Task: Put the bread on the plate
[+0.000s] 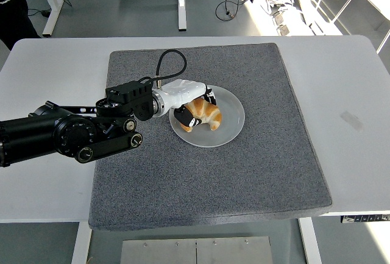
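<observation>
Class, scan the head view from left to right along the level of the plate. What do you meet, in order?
Black left arm → left hand → bread → bare right part of the plate → grey mat → white table.

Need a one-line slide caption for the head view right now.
Left hand grasps the golden-brown croissant low over the round white plate on the grey mat.

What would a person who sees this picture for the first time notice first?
The eye goes first to the golden bread, a croissant, held by the left hand over the white plate near the middle of the grey mat. Next comes the long black left arm reaching in from the left edge across the white table.
</observation>
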You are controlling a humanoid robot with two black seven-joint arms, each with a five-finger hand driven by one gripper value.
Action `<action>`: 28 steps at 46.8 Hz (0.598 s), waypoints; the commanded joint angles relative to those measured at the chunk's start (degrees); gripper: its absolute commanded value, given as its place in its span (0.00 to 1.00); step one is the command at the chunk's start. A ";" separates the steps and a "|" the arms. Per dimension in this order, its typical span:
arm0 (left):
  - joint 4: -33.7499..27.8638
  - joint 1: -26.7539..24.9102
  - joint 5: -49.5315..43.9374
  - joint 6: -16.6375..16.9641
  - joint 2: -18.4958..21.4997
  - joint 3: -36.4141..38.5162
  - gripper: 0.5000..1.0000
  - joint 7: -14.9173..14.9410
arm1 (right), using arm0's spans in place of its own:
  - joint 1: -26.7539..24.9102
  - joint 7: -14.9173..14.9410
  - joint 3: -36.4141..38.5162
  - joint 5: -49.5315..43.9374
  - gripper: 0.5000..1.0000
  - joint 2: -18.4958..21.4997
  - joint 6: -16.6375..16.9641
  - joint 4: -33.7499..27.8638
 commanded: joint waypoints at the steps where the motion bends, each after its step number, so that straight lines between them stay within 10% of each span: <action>1: 0.08 0.00 -0.22 0.00 0.00 -0.26 0.41 0.05 | 0.04 0.00 -0.02 -0.02 1.00 0.00 0.00 -0.05; 15: 0.08 -0.09 -2.15 0.08 -0.09 -1.49 0.91 -0.03 | 0.04 0.00 -0.02 -0.02 1.00 0.00 0.00 -0.05; 28: -0.01 -0.27 -7.16 0.00 0.70 -2.98 0.94 -0.03 | 0.04 0.00 -0.02 0.07 1.00 0.00 0.00 -0.05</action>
